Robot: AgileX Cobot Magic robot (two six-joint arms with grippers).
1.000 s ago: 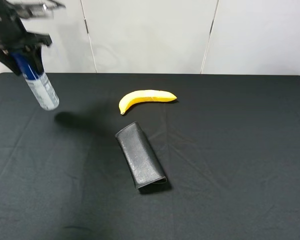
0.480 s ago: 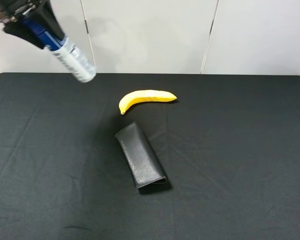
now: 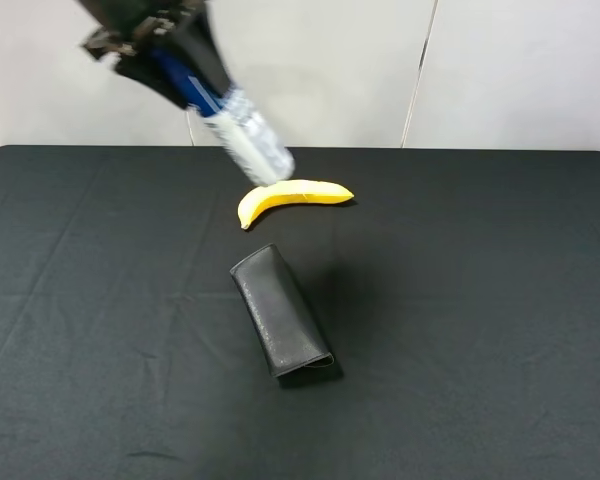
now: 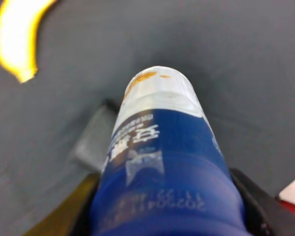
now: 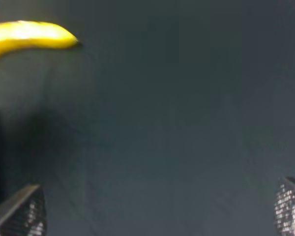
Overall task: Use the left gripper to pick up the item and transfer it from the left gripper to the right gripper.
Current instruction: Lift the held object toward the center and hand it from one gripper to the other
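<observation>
- So, my left gripper (image 3: 155,55) holds the item (image 3: 235,130) by its blue end, upper left of the frame.
- Its white end points down and right, toward the banana (image 3: 292,197).
- My right gripper (image 5: 155,209) is wide open, outside the high view.

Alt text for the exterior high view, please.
The black left gripper holds a slim blue-and-white cylindrical bottle tilted in the air above a black-covered table. A yellow banana and a black textured folded case lie on it.

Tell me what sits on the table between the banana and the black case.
Nothing: in the exterior high view, only bare black cloth separates the banana from the black case.
</observation>
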